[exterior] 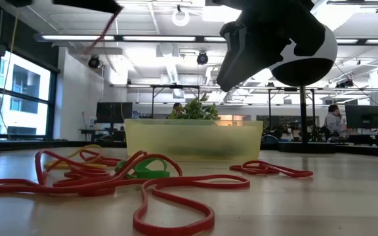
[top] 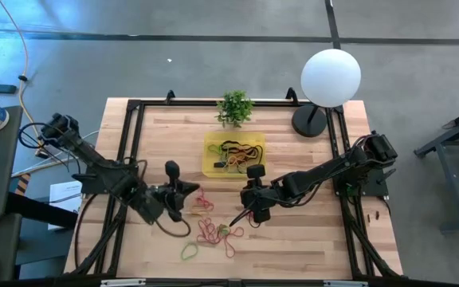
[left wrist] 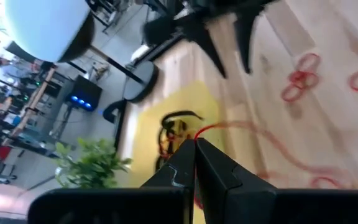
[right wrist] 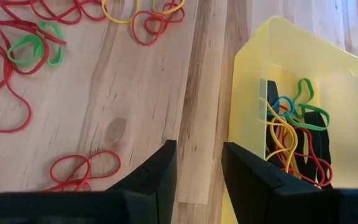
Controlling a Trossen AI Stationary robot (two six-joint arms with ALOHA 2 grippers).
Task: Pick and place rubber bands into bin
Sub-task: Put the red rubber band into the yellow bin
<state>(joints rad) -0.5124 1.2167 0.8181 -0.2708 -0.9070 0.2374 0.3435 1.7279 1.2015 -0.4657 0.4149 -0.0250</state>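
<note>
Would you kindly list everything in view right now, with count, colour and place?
rubber bands: many, mostly red, some green and yellow; loose on the table in front of the bin, more inside it
bin: one, translucent yellow; mid-table
potted plant: one, green; behind the bin
lamp: one, white globe on a dark base; table's far right corner
table: one, light wood
left gripper: shut on a red rubber band
right gripper: open, empty, beside the bin

left wrist view heavily motion-blurred; bin [left wrist: 166, 134] partly hidden behind left gripper [left wrist: 195, 152]. Low view crops right gripper [exterior: 268, 39] at top edge.
</note>
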